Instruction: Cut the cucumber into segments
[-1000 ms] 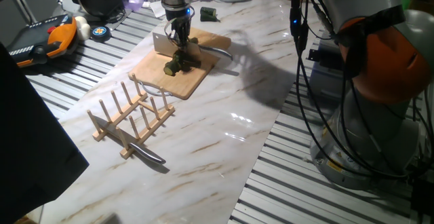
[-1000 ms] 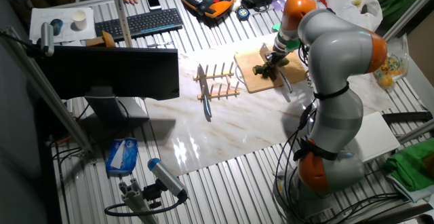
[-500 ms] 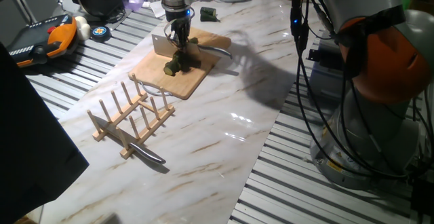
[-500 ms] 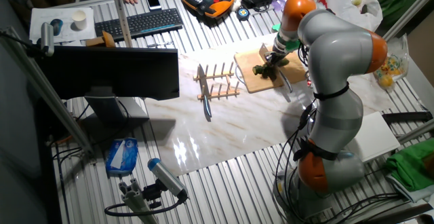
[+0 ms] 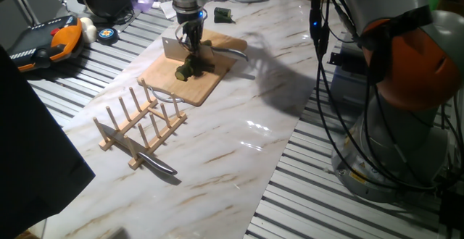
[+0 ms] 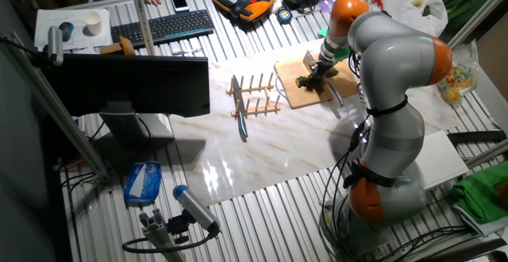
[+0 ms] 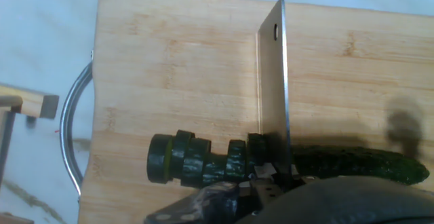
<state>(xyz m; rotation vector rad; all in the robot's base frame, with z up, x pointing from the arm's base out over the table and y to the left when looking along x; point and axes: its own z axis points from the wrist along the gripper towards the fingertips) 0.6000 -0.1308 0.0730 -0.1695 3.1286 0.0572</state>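
Observation:
The cucumber (image 7: 352, 161) lies across the near part of the wooden board (image 7: 169, 68); its uncut dark green length runs right of the blade. Left of the blade, several cut segments (image 7: 196, 159) lean together, with pale faces showing. A cleaver blade (image 7: 272, 81) stands on edge, down on the cucumber between the two. My gripper (image 5: 191, 36) is directly above the cucumber (image 5: 190, 66), shut on the top edge of the knife's blade; the blade (image 5: 174, 47) sticks out to its left. In the other fixed view, the gripper (image 6: 321, 63) sits over the board (image 6: 290, 91).
A wooden peg rack (image 5: 141, 123) stands in front of the board, with a second knife (image 5: 145, 156) lying against it. A small dark green stub (image 5: 222, 14) sits behind the board. The board's metal handle (image 7: 68, 136) loops off its left edge. The robot base (image 5: 406, 87) stands at the right.

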